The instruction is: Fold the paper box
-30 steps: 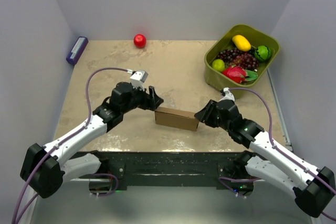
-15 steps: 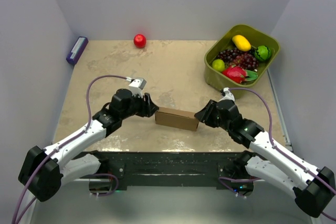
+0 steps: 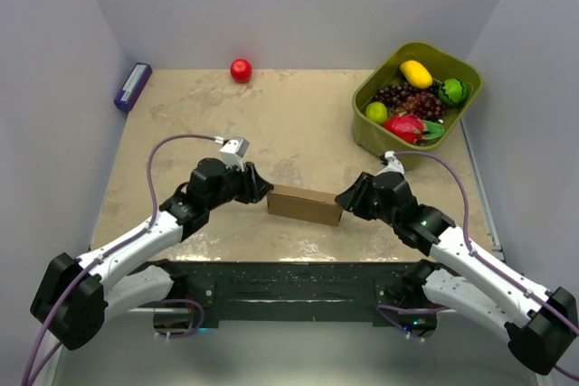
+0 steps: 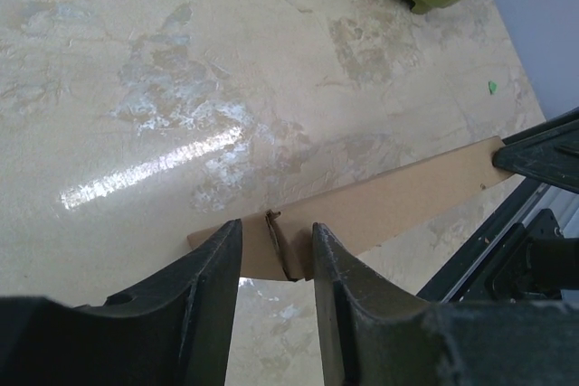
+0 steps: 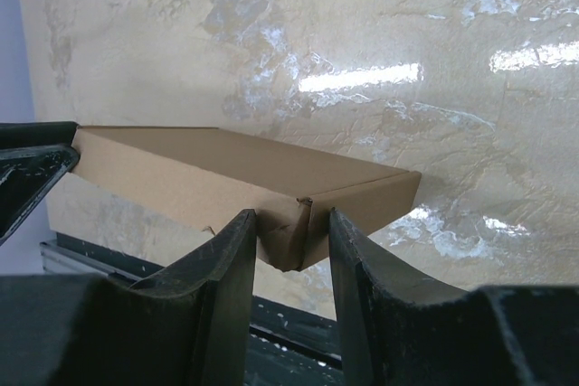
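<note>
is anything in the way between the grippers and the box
Nothing visible. The left gripper has its fingers astride the left end of the box, and the right gripper has its fingers pinching the right corner. The bin sits apart, at the far right.

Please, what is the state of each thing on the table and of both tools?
box: folded shut, held up off the table between the two tools.
left tool: around the box's left end; grip unclear.
right tool: shut on the box's right corner.
bin: upright, holding fruit.
apple: loose, by the far edge.
</note>
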Tool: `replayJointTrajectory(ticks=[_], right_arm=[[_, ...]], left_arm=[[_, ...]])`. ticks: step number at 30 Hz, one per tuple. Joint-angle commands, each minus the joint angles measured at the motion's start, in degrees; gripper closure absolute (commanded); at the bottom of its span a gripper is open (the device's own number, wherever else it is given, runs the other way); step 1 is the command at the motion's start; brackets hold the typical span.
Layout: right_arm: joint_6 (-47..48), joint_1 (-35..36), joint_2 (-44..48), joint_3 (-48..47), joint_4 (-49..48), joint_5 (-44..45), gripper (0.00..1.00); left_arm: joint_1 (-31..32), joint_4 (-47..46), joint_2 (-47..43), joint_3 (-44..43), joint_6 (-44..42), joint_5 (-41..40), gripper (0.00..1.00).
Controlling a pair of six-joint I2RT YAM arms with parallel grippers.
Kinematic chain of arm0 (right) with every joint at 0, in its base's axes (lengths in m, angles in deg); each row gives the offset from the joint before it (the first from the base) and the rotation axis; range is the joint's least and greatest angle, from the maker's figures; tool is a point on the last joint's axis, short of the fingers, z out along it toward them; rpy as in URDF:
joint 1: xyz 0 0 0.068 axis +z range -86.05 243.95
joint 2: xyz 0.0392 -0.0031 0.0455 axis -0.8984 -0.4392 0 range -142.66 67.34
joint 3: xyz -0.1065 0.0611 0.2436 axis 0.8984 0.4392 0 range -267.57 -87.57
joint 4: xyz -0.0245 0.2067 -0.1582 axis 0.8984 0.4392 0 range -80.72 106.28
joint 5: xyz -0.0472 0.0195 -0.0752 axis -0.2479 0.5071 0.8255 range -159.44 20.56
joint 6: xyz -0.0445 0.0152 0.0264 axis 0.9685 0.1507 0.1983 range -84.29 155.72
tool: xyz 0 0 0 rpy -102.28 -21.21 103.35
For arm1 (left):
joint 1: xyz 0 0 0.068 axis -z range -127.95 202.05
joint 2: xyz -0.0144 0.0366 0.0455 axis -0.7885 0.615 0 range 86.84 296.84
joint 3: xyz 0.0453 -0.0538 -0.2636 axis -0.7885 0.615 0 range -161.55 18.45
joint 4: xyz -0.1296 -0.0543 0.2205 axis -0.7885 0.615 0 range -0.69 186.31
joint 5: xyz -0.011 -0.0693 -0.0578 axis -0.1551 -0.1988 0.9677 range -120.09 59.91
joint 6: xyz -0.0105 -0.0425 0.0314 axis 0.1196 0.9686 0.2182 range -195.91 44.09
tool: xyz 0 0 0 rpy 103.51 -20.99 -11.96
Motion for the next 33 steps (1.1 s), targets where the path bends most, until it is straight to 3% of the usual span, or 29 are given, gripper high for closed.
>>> replayJointTrajectory(ticks=[1,25,33], right_arm=[[1.55,-0.20,-0.83,1.18,6.91,2.27,0.62],[1.82,-0.12,-0.30,0.56,7.00,2.62,0.62],[1.73,-0.12,0.14,1.79,7.18,2.27,0.75]], left_arm=[[-0.36,2.40,0.00,3.80,1.10,0.31,0.60],[-0.36,3.63,0.35,10.05,2.15,0.39,0.76],[-0.36,1.88,0.17,12.59,3.38,1.36,0.83]])
